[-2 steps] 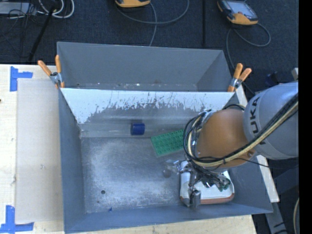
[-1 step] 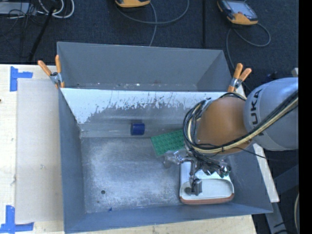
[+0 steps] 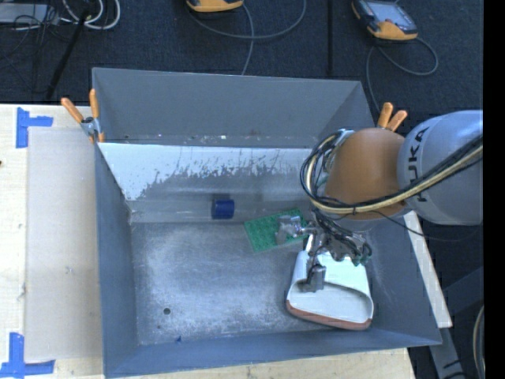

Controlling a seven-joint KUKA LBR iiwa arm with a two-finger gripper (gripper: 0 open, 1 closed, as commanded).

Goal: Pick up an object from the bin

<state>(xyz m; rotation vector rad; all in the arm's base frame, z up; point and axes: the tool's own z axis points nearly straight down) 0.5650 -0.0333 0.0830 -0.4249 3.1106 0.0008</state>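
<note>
Tool [image 3: 314, 278] over white brown-rimmed pad [image 3: 341, 294]; green sponge [image 3: 261, 231] near; blue block [image 3: 222, 208] apart.

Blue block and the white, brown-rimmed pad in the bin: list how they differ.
Size: the blue block is small; the white pad is much larger.
Colour: the block is all blue; the pad is white with a brown rim.
Place: the block lies by the back wall, away from the gripper; the pad lies front right, under the gripper.
Both rest on the bin floor.
</note>
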